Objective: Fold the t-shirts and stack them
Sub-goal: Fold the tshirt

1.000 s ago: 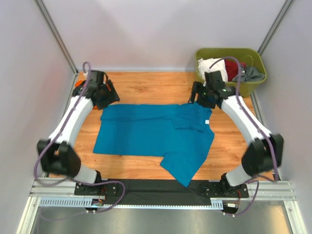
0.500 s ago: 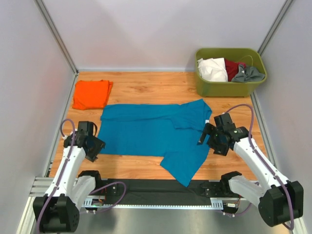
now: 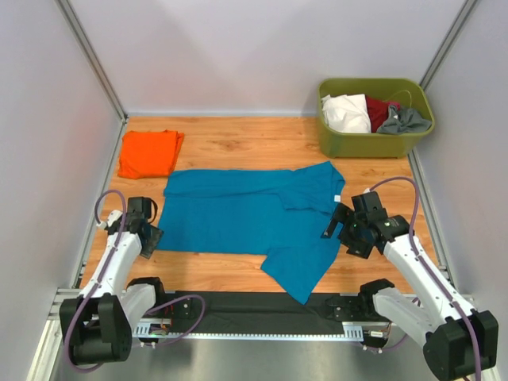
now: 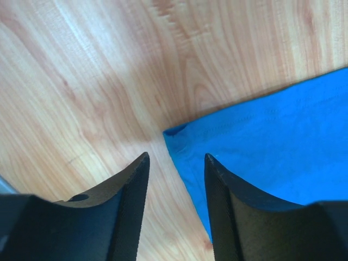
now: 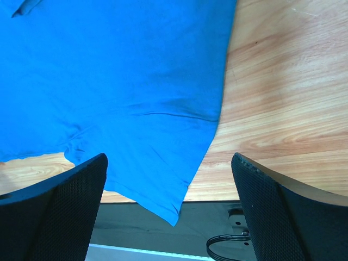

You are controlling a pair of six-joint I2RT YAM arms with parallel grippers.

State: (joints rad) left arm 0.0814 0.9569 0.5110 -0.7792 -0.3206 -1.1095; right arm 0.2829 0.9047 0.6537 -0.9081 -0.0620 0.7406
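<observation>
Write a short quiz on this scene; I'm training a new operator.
1. True or false: the orange t-shirt lies folded at the far left corner of the table.
2. What does the olive-green tub hold? A nothing; B white, red and grey clothes; C the orange t-shirt.
3. Fill in: the left gripper, jaws open, faces a ____ of the teal t-shirt.
Key: 1 true; 2 B; 3 corner.
</observation>
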